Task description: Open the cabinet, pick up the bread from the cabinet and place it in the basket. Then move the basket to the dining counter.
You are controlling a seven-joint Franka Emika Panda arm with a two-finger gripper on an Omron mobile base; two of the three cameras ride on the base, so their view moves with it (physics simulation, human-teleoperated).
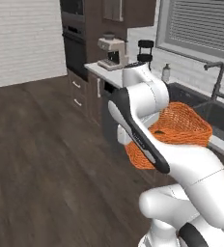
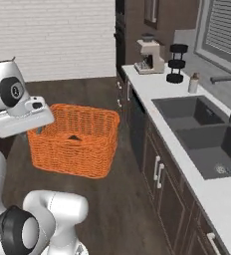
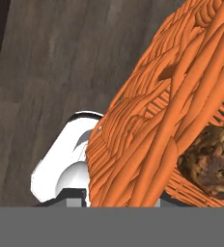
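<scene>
One orange woven basket (image 2: 75,140) hangs in the air from my pincer (image 2: 38,130), well above the dark wooden floor (image 1: 41,159) and carried by nothing else. My hand sits at the basket's left rim in the right base view, and the weave hides my fingertips there, so I judge the hold from how the basket hangs: my fingers are pressed together on that wall. In the hand view the orange wall (image 3: 172,120) runs right up against the camera, and a dark brown, crusty loaf of bread (image 3: 211,161) lies inside it, low against the weave. From the left base view the basket (image 1: 184,125) shows behind my white forearm, between me and the pale worktop (image 2: 160,82) with its dark sink (image 2: 197,124). On that worktop, near its far end, stand a coffee machine (image 2: 150,56) and a black stacked holder (image 2: 177,63), with a small bottle (image 2: 192,83) beside the sink's far corner.
</scene>
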